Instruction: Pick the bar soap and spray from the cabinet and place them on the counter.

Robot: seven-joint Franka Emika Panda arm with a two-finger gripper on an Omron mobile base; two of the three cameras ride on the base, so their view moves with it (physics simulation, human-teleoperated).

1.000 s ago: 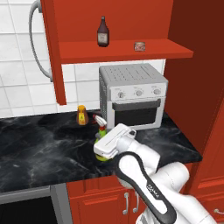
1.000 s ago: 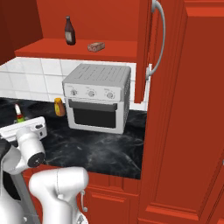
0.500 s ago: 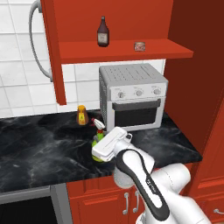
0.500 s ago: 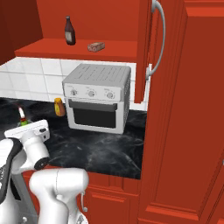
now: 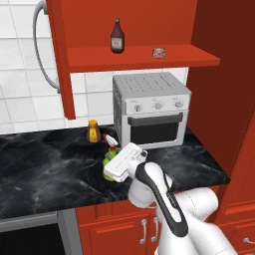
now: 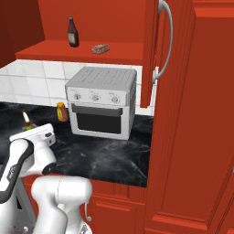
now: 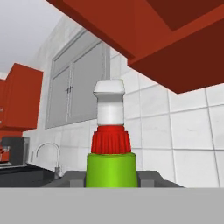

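Your fingers (image 7: 111,177) are closed on the spray (image 7: 110,151): in the hand view the green bottle neck sits squarely between the two dark tips, with its red collar and white nozzle rising above them. From the left base view you can see the white hand (image 5: 123,163) covering most of the bottle, with only a green sliver of the spray (image 5: 108,160) and its red-and-white nozzle showing at the hand's left edge. The bottle is low over the front part of the black table (image 5: 45,174), roughly upright; you cannot tell whether its base touches the surface. In the right base view the nozzle of the spray (image 6: 26,119) pokes up just behind the hand (image 6: 34,136), near the left edge.

Just behind the spray, against the tiled wall, stands a small orange bottle (image 5: 92,131), near but apart from it. To the right of that sits a silver toaster oven (image 5: 151,109) on the table.

Above, the bar soap (image 5: 159,52) lies flat on the red shelf of the cabinet (image 5: 144,56), directly over the oven. A dark brown bottle (image 5: 117,37) stands upright on the same shelf, to the soap's left and apart from it. The cabinet door (image 5: 55,55) hangs open at the left, its curved silver handle (image 5: 41,50) facing outward.
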